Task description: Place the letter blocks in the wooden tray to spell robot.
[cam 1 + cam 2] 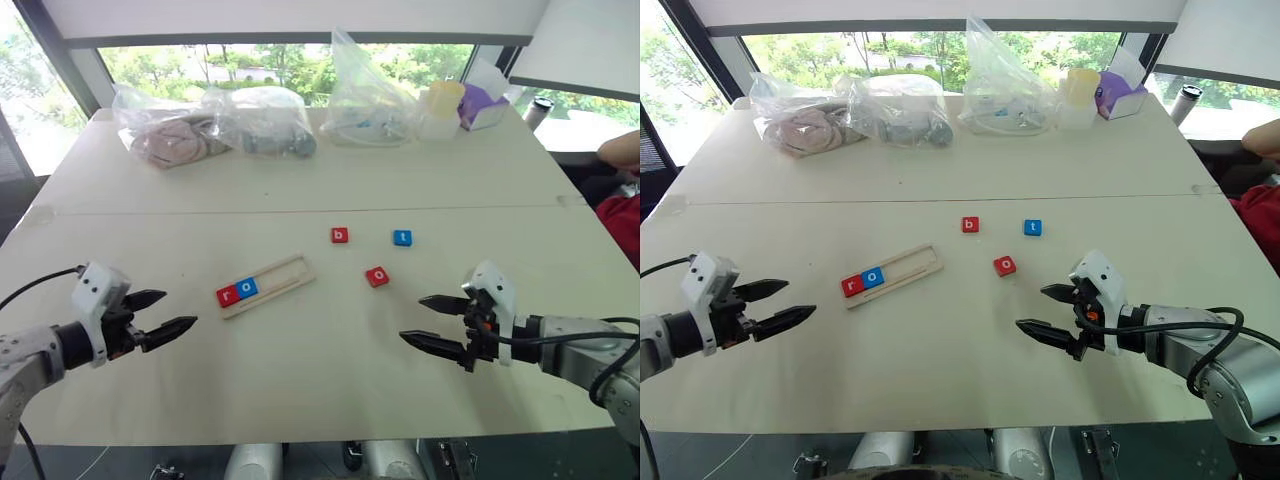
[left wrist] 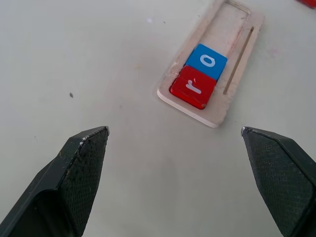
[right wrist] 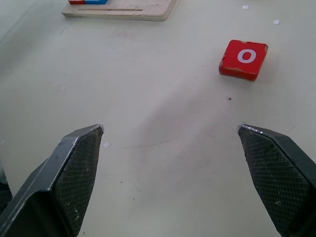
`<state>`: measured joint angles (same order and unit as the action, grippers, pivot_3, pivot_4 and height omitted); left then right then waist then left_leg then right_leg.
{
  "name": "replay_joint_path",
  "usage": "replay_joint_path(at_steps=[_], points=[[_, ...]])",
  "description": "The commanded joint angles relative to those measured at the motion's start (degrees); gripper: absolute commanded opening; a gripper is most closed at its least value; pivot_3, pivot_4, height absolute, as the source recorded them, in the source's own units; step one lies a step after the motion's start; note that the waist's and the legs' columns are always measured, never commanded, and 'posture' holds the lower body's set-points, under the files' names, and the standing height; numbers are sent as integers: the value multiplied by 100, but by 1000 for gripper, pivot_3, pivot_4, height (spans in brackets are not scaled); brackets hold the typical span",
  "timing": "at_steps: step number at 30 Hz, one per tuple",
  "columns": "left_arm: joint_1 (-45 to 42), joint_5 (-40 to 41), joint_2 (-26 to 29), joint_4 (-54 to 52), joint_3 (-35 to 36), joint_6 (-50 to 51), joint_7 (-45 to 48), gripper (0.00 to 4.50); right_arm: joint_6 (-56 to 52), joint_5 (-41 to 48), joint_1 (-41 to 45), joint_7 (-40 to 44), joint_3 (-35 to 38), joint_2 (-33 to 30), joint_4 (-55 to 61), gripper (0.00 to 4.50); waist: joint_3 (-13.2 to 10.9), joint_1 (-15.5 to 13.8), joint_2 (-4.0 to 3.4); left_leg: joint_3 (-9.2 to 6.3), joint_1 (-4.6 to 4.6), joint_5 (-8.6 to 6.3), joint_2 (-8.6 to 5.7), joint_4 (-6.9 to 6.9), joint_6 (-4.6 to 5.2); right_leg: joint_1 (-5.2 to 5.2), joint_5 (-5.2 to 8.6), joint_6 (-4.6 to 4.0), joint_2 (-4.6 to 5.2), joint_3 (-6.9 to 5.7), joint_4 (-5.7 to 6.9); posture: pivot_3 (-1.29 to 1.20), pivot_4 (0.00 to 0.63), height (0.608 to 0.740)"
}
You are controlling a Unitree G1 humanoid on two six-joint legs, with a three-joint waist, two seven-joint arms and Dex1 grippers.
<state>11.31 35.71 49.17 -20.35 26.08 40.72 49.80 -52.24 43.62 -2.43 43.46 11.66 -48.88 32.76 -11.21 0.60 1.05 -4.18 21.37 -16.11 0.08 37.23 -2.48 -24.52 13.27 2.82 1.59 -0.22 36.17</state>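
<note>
We see a wide pale surface with a seam running across it, set before windows with green trees outside. Along its far edge lie three clear plastic bags with contents, then a pale cup and a purple-and-white box. At the right edge a person's arm and red clothing show.

We count five blocks. Two sit in the tray, touching each other at its left end: a red r and, just right of it, a blue o. The rest of the tray is bare wood, and the tray lies at a slant, its right end farther away. Three blocks lie loose on the surface to the right of the tray: a red b, a blue t beside it but apart, and a red o nearer to us, between the tray and the right hand.

We count two hands. The left hand hovers left of the tray, fingers spread apart and holding nothing. The right hand hovers near the red o, fingers likewise spread wide and holding nothing; in its wrist view the red o lies ahead, off to one side.
</note>
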Motion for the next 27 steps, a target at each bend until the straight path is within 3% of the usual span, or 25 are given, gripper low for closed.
replay_joint_path(at_steps=[1,11,16,19,27], points=[[-23,95,23,-144,-3,28,52,4500,12,81,3,-7,60,-25,197,4462,0,-1,0,1,0,0,0,0,0,0,0,0,0,1,0,0,150,740],[22,182,43,-297,49,123,41,4500,-75,63,132,177,-83,-219,51,4462,0,1,0,0,-1,0,0,-2,0,0,0,0,-1,1,0,0,150,740],[-247,-77,674,-135,-119,0,423,4500,-89,38,298,279,-283,-297,67,4462,-1,-7,1,-3,0,0,0,-1,0,0,0,0,-3,0,0,0,150,740],[-519,-185,973,30,-424,-134,736,4500,-270,189,669,346,-568,-318,194,4462,-2,7,0,1,-2,0,-1,-1,0,0,0,-1,-2,0,-1,0,150,740],[-1541,-1091,885,1172,-1937,-1066,1280,4500,-657,618,1349,72,-987,33,651,4462,-2,-1,-2,3,3,-1,0,-12,1,-10,-2,-1,-7,2,0,0,150,740]])
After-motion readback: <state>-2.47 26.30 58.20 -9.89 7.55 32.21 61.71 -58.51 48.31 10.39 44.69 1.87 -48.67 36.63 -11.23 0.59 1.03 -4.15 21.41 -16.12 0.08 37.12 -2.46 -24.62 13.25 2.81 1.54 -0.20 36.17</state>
